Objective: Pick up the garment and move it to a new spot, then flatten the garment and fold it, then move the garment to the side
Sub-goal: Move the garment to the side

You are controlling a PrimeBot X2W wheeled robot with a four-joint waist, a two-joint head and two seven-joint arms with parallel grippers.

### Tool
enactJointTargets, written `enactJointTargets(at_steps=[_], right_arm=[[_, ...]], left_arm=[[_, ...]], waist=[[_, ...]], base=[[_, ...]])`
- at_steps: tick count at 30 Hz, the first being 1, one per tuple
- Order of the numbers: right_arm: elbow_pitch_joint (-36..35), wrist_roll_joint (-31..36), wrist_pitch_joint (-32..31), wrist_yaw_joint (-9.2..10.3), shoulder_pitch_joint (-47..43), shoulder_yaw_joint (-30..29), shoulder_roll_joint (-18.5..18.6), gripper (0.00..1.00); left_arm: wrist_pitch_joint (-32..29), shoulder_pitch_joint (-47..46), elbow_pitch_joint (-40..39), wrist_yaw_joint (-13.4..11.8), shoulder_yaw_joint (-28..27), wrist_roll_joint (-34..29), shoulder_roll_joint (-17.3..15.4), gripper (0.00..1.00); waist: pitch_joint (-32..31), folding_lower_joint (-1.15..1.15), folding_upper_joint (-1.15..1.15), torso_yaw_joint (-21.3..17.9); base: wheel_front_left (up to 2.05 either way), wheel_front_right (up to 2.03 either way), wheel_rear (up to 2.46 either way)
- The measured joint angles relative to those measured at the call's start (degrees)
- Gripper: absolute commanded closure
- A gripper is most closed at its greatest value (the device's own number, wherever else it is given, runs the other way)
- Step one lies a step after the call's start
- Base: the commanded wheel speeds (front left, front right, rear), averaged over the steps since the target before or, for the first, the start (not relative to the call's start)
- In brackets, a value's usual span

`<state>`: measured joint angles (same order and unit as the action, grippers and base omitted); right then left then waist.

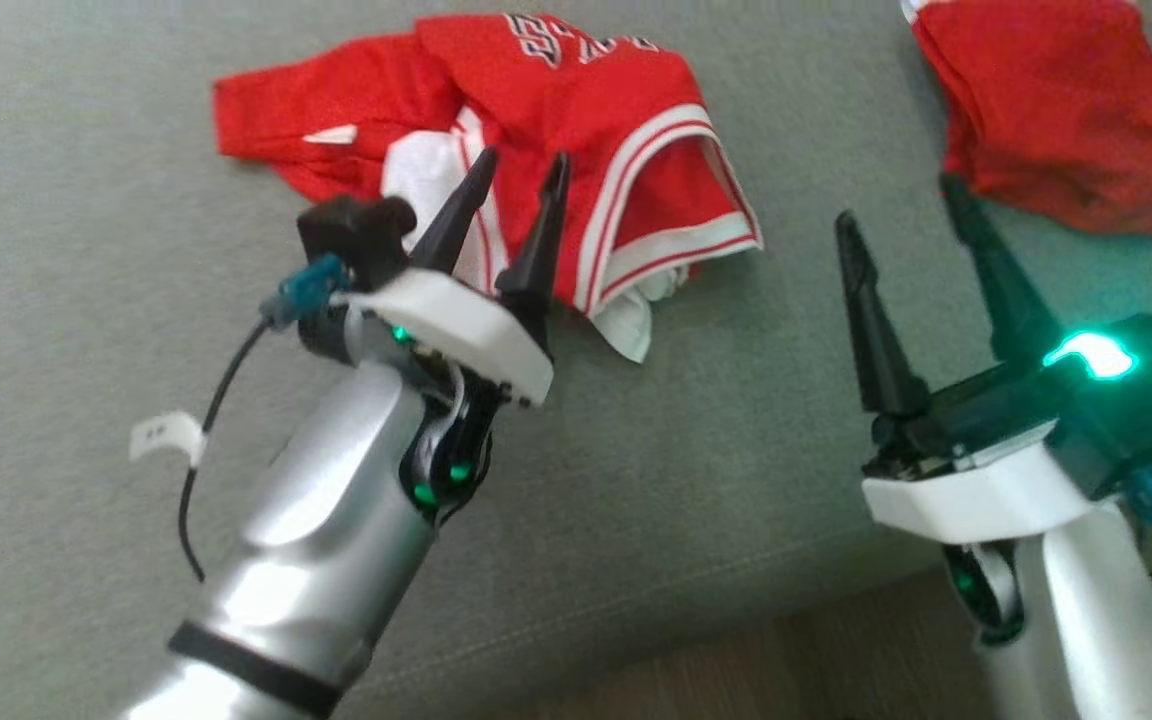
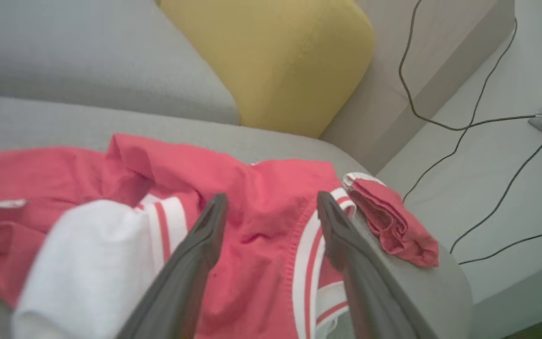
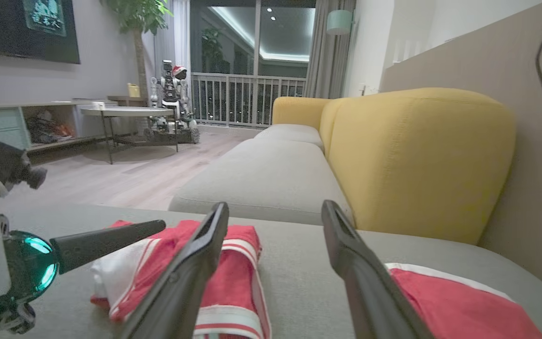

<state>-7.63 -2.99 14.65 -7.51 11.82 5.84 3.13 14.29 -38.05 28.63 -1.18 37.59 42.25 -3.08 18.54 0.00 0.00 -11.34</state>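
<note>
Garment (image 1: 556,110), red with white trim, lies crumpled on the grey sofa seat (image 1: 736,430) at about 12 o'clock in the head view, bunched and lapped over itself. By that look none of the task is done: it is not yet lifted, flattened or folded, and the pickup seems to be the step in hand. A second red cloth (image 1: 1056,110) lies well apart at 2 o'clock. The left gripper (image 1: 524,160) reaches up from 7 o'clock on a slanting arm, its fingers parted and poised over the garment's near edge. I cannot tell whether the tips touch the fabric. The right gripper (image 1: 898,202) stands at 4 o'clock, jaws wide apart and empty, above bare seat between the two cloths.
</note>
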Motion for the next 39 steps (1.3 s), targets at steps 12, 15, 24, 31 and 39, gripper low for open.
enactJointTargets(at_steps=[12,15,24,31,39], right_arm=[[5.9,0.9,0.0,0.0,-5.1,0.4,0.0,0.0],[6.6,0.9,0.0,0.0,-7.1,-0.5,0.0,0.0],[7.4,-1.8,0.0,0.0,-15.1,-4.2,-0.1,0.0],[7.9,-2.7,0.0,0.0,-19.5,-4.9,-0.4,0.0],[7.9,-3.1,0.0,0.0,-19.4,-5.1,-0.5,0.0]], left_arm=[[0.3,23.0,-23.8,-4.8,-11.9,-21.8,-4.1,0.0],[0.4,28.9,-29.1,-5.7,-14.5,-27.6,-4.0,0.0],[0.4,45.1,-33.7,-7.5,-23.3,-32.7,-1.9,0.0],[0.4,50.2,-34.2,-5.8,-28.1,-34.6,-0.9,0.0],[0.4,50.2,-34.0,-4.8,-29.0,-36.2,-0.3,0.0]], waist=[[-7.4,0.0,0.0,7.9],[-9.5,0.0,0.0,9.9],[-15.8,0.0,0.0,13.6],[-18.8,-0.01,0.0,14.5],[-19.1,-0.01,0.0,14.6]], base=[[0.0,0.0,0.0],[0.0,0.0,0.0],[0.0,0.0,0.0],[0.0,0.0,0.0],[0.0,0.0,0.0]])
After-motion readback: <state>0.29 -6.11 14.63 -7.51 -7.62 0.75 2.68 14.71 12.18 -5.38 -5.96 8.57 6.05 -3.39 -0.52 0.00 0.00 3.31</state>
